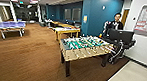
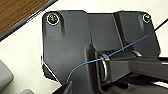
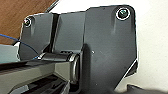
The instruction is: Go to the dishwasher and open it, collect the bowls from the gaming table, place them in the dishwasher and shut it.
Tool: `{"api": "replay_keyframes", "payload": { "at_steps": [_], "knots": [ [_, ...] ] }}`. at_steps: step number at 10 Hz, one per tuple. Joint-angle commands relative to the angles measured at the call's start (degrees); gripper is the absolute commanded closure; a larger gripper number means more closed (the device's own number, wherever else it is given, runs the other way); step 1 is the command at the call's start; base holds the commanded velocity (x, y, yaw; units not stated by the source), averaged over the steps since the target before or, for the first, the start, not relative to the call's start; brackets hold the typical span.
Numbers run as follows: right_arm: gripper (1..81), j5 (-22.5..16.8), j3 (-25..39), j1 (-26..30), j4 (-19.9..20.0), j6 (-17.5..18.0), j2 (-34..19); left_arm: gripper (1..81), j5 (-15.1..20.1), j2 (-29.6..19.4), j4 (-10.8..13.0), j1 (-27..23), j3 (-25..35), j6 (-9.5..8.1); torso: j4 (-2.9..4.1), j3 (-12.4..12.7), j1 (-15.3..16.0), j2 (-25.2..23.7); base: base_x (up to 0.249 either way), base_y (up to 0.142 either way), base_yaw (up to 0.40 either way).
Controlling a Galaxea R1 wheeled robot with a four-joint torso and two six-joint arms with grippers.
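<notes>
Foosball table sits mid-frame, its near corner jutting over wide open brown carpet at left. Pale tile begins lower right along a straight edge. Can't tell whether either gripper's fingers are open or closed.

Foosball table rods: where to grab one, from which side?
Likely a rod end jutting past the foosball table's near long side. Come from that side, since the rods lie level across the field.

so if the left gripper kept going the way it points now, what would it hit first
Probably the pale floor beneath it: the left wrist view looks down past the robot's own plate onto that floor. The fingers aren't discernible, so the exact line is uncertain.
</notes>
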Motion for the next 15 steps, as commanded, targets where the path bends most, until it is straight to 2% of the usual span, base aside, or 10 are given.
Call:
{"api": "replay_keyframes", "payload": {
  "at_steps": [1,9,15],
  "knots": [
    [1.0,-3.01,0.32,2.69,0.24,-0.2,0.02,1.0,2.98,-0.25,-0.34,-2.53,-0.18,-0.15,0.0,0.0,0.0,0.0,0.0,0.0,0.359],
    [1.0,-3.01,0.32,2.68,0.24,-0.2,0.11,1.0,3.16,-0.08,-0.17,-2.54,-0.01,-0.06,0.0,0.0,0.0,0.02,0.0,0.0,0.328],
    [1.0,-3.01,0.32,2.68,0.24,-0.2,0.11,1.0,3.33,-0.16,-0.34,-2.54,-0.18,-0.14,0.0,0.0,-0.02,0.0,0.0,0.0,0.206]
  ]
}}
